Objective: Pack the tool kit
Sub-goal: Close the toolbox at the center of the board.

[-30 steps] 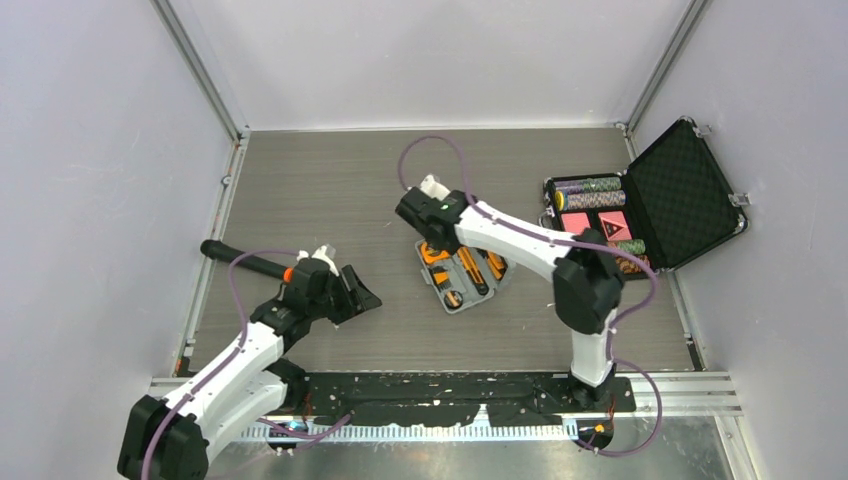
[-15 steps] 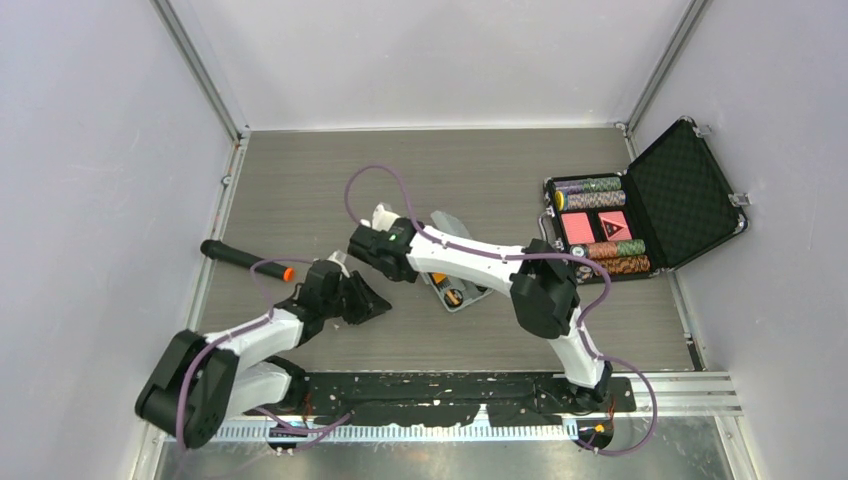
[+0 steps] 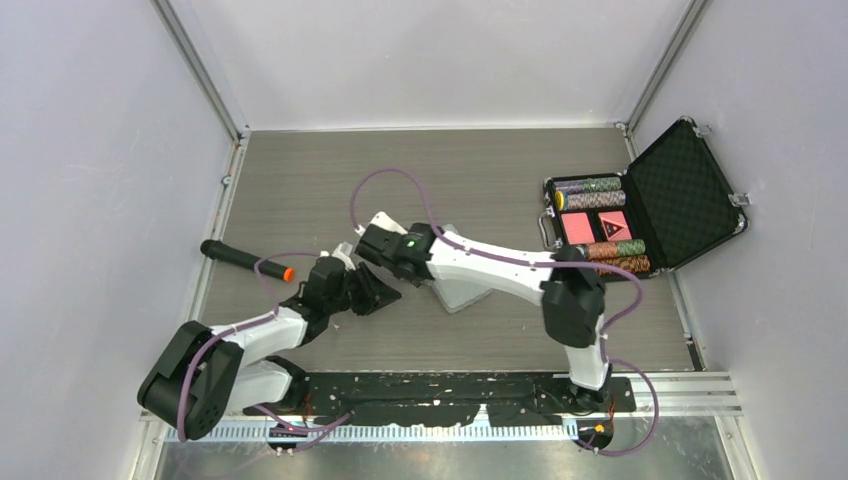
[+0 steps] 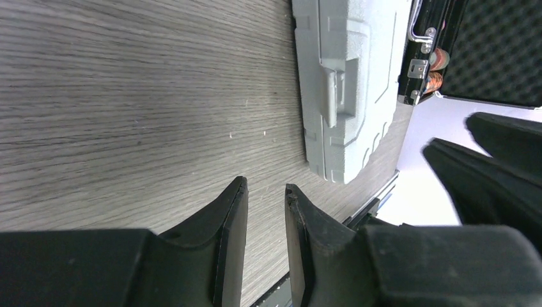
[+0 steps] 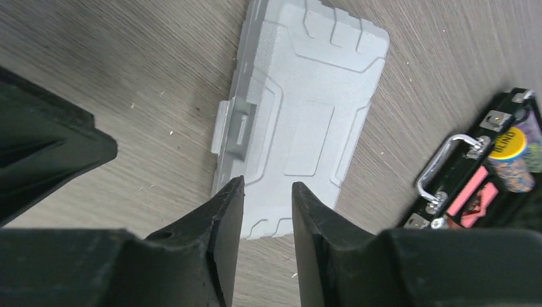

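While R-wrist cam reads "BLIND" on round yellow chip (image 5: 513, 142), top cam cannot; flat grey plastic hinged case (image 5: 300, 115) closed; L gripper (image 4: 265, 185), R gripper (image 5: 268, 183) parted, empty.

The left arm (image 3: 250, 335) is lying low and folded, the left gripper (image 4: 263, 188) pointing right, its jaws standing slightly apart on nothing. The right arm (image 3: 500, 268) is extending leftward from a bent elbow, the right gripper (image 5: 267, 184) hanging tipped downward, narrowly parted and empty, near the left one.
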Robot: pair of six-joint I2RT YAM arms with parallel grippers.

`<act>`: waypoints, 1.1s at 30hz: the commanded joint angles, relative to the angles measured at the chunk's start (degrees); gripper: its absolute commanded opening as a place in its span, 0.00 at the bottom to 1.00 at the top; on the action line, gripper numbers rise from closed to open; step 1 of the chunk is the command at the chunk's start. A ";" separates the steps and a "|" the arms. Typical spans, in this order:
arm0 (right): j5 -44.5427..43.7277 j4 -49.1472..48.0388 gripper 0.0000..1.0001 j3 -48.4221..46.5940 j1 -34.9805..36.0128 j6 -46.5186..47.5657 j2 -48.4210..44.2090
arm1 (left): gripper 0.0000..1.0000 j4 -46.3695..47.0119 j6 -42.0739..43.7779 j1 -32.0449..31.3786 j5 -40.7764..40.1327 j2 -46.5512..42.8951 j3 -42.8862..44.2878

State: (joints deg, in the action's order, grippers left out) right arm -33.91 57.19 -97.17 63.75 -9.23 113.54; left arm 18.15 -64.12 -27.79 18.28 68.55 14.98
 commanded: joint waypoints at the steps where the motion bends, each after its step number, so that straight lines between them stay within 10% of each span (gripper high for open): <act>1: 7.39 -8.84 0.43 5.04 -5.25 -1.02 -11.82 | 0.29 0.71 1.39 -1.39 -2.24 -1.44 2.34; 11: 28.40 -28.09 0.57 26.63 -21.91 -0.59 -22.88 | 0.29 -1.52 3.34 -3.79 -3.16 6.24 10.50; 33: 35.44 -35.25 0.53 38.21 -23.49 -1.50 -14.67 | 0.22 -10.39 3.25 -7.26 -3.80 21.54 25.90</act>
State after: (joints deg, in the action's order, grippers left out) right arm -2.57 18.20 -62.61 40.27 -9.65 96.60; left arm 9.21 -62.24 -34.57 15.20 88.07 36.38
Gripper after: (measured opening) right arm 0.528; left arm 0.228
